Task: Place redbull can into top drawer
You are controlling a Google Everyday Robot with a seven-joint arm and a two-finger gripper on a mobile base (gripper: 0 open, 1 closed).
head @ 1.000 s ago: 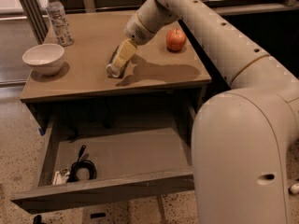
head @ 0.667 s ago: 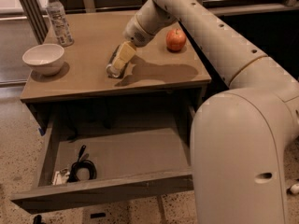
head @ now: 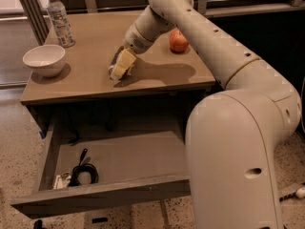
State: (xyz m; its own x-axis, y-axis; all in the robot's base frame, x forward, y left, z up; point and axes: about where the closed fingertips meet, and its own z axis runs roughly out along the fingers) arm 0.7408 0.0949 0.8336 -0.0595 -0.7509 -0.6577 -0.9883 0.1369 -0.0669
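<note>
My gripper is down on the tabletop near its middle, at the end of the arm that reaches in from the upper right. The redbull can shows only as a dark sliver with a silvery end at the gripper's left edge; the rest is hidden by the gripper. It lies at the table surface. The top drawer is pulled wide open below the table's front edge, and its grey-brown floor is in view.
A white bowl sits at the table's left. A clear water bottle stands at the back left. A red apple is right of the gripper. A black coiled cable and small items lie in the drawer's front left corner.
</note>
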